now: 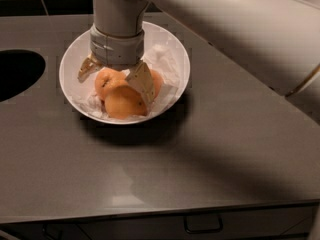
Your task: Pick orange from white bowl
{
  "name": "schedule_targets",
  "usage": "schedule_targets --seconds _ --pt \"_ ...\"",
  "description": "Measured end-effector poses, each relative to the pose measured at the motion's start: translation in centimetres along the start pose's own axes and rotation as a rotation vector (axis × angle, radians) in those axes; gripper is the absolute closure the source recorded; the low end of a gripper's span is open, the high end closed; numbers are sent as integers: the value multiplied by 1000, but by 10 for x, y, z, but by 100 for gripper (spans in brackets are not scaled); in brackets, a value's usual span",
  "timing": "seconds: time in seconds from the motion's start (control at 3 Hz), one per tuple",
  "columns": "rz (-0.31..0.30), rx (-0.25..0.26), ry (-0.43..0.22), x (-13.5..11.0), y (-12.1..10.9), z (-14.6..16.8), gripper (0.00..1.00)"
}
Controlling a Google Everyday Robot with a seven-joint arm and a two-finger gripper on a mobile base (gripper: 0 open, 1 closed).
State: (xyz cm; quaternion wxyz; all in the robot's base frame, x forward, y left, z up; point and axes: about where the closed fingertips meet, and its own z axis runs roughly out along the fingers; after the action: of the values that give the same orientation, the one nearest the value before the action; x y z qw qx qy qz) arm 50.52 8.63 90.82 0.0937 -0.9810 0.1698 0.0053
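Orange-skinned dimpled round fruit point(106, 82) inside tool point(115, 86), jaws spread wide, holding nothing | glossy round white bowl point(68, 77) under tool | advice: lower straight, close slowly, avoid pinching smooth paler orange point(125, 105) beside tool.

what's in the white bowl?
White bowl holds crumpled paper and three oranges: dimpled orange under the open gripper, front orange, right orange half-hidden by a finger. Wrist covers the rear.

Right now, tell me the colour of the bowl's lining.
White crumpled paper, camera view; claw open over the dimpled orange.
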Motion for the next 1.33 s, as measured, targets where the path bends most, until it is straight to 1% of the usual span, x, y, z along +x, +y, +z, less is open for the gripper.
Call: schedule_targets --seconds 1.33 --pt "18 -26 -37 -1 7 7 9"
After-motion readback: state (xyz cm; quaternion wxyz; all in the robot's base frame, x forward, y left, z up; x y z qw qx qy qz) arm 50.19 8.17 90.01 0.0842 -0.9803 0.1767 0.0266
